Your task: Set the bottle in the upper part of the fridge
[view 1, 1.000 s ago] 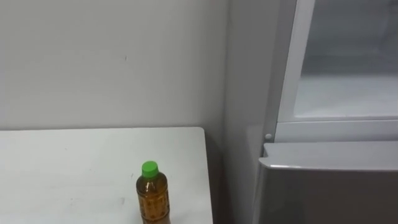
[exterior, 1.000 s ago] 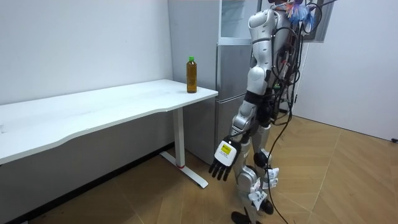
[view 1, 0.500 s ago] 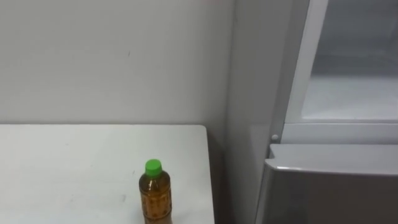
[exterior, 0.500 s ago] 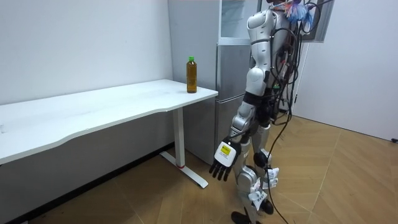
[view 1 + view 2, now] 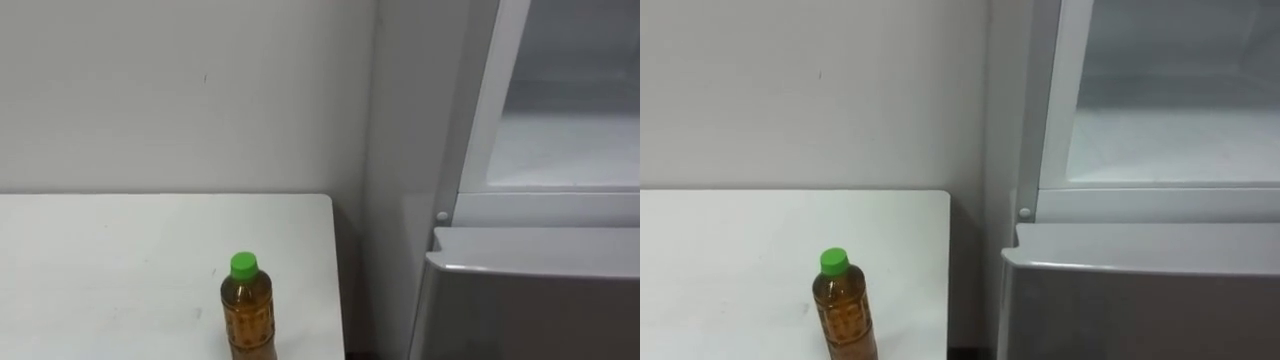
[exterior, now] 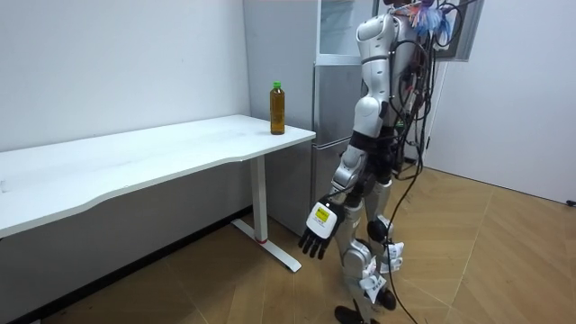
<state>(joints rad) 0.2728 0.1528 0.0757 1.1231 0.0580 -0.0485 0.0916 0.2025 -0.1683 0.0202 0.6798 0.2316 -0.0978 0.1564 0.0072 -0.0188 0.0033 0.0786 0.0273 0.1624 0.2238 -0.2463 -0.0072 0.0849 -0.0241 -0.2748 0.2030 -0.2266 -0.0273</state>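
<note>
A bottle (image 5: 246, 312) of amber drink with a green cap stands upright near the right end of a white table (image 5: 100, 260), close to the fridge. In the room view the bottle (image 6: 277, 108) is at the table's far corner. The fridge's upper compartment (image 5: 570, 140) stands open at the right, showing a pale, bare inside. I stand in front of the fridge, with the table to my left. My left hand (image 6: 317, 236) hangs low beside my leg, fingers relaxed and holding nothing, well away from the bottle.
The fridge's lower door (image 5: 530, 300) is closed below the open compartment. A plain wall (image 5: 180, 90) rises behind the table. A narrow gap separates the table's right edge from the fridge's side. Wooden floor (image 6: 468, 261) spreads around me.
The eye view has shifted slightly, so my head moved. My left hand still hangs low beside my leg. The bottle has stayed in place.
</note>
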